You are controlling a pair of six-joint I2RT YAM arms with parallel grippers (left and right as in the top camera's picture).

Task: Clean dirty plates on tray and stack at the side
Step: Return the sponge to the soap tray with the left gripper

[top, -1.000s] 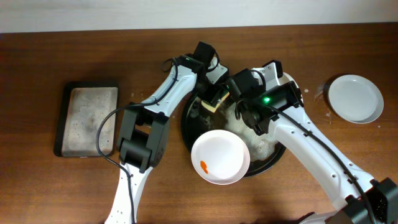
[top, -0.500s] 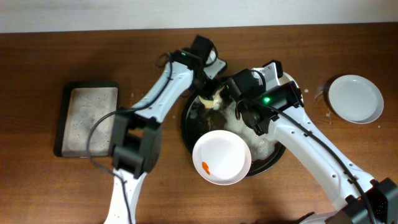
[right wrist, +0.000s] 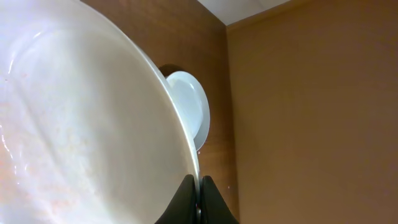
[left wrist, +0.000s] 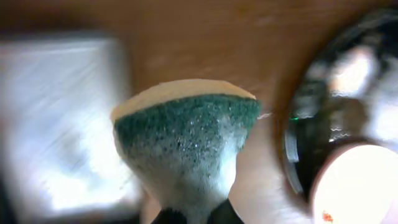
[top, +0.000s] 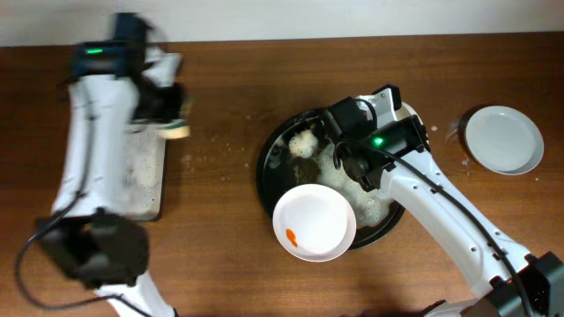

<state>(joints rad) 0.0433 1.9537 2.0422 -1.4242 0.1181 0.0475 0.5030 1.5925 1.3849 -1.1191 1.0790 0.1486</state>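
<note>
light: even, soft | overhead: left arm [top: 88, 150] motion-blurred | left wrist: smeared, plate [left wrist: 357, 186] overexposed

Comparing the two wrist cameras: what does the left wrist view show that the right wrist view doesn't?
Left wrist only: the left gripper pinching a foamy green sponge, a blurred grey sponge tray, the black tray and a plate with an orange smear. Right wrist only: the right gripper clamped on a white plate at its rim, another plate lying beyond. Both: the wooden table.

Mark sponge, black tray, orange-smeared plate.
sponge [left wrist: 186, 130]: left wrist view, green scrub face.
black tray [top: 266, 176]: overhead view, left rim.
orange-smeared plate [top: 314, 220]: overhead view, plate centre.
</note>
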